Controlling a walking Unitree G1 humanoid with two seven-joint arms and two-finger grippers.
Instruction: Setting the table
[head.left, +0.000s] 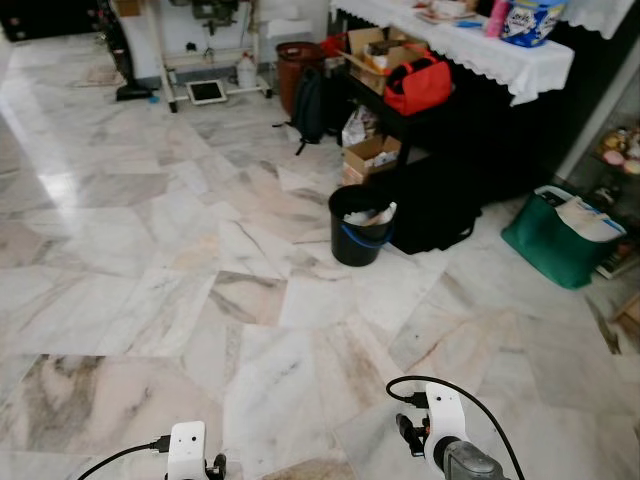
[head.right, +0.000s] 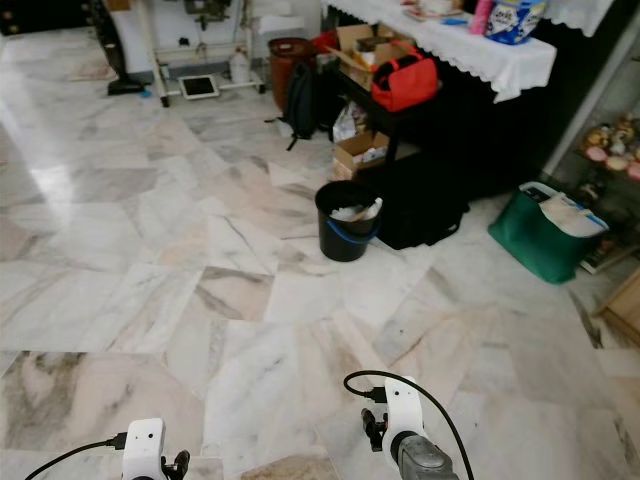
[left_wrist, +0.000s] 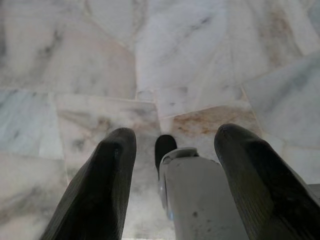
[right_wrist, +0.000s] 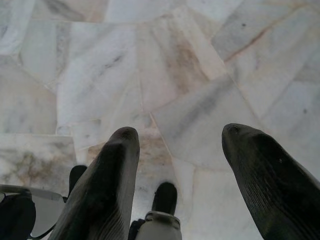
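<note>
A table (head.left: 520, 62) with a white lace cloth stands at the far right, bearing a blue-and-white pack (head.left: 530, 20) and a pink bottle (head.left: 497, 17). Both arms hang low at the bottom of the eye views, over bare marble floor. My left gripper (left_wrist: 172, 137) is open with nothing between its black fingers (left_wrist: 107, 175); the robot's own leg and foot lie beneath it. My right gripper (right_wrist: 180, 137) is likewise open and holds nothing, pointing down at the floor. The wrists show as white blocks, left wrist (head.left: 186, 448) and right wrist (head.left: 444, 415).
A black bucket (head.left: 358, 226) with paper in it stands mid-floor ahead. Under the table are a red bag (head.left: 418, 84), cardboard boxes (head.left: 368, 155) and a black backpack (head.left: 308, 104). A green bag (head.left: 560, 235) sits at right. Open marble floor (head.left: 150, 250) stretches left and ahead.
</note>
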